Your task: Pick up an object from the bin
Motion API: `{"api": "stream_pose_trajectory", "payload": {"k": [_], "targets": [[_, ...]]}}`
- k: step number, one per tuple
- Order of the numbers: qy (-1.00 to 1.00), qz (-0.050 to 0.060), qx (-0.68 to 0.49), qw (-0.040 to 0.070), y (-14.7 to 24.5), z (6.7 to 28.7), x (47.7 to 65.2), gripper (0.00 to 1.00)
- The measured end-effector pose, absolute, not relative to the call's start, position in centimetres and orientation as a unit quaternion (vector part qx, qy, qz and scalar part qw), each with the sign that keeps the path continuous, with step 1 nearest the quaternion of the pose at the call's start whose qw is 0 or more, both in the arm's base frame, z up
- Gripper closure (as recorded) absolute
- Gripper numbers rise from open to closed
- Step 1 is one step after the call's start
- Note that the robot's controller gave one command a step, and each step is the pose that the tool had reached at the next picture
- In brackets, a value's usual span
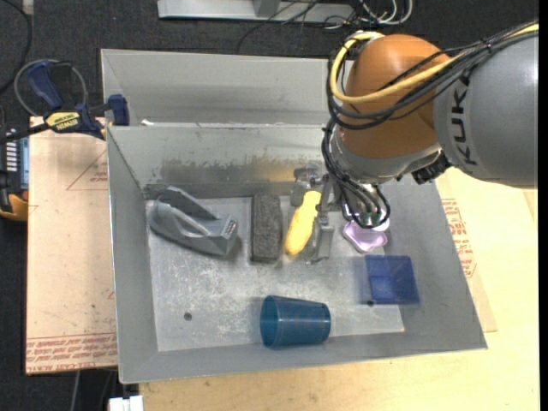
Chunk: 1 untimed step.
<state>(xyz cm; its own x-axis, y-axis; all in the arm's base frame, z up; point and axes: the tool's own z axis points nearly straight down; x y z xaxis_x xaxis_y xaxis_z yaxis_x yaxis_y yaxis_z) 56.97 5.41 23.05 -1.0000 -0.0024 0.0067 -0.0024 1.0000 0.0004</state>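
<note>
Six things lie in the bin [128, 255] and none is off its floor, so I judge the pick is all left to do. My gripper [315, 229] is low near the middle of the bin, right against the yellow piece [296, 229], a banana-shaped thing lying flat just beside the grey block [266, 228]. I cannot tell whether the gripper is spread, pressed together or pinching that piece. What remains, as I read it, is a sure hold and the lift. The purple bit [366, 238] lies near on the gripper's other side, with the blue square [391, 279] beyond it. The blue cup [294, 322] is on its side near the front, and the grey dispenser [193, 225] is at the left. The floor is flat, scuffed metal with sloping walls, open toward the front and crowded round the gripper
</note>
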Motion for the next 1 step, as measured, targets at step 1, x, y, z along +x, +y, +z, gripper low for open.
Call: {"api": "stream_pose_trajectory", "payload": {"k": [1], "targets": [[-1.0, -0.001, 0.0, -0.001, 5.35, 23.49, 57.13, 0.0]]}}
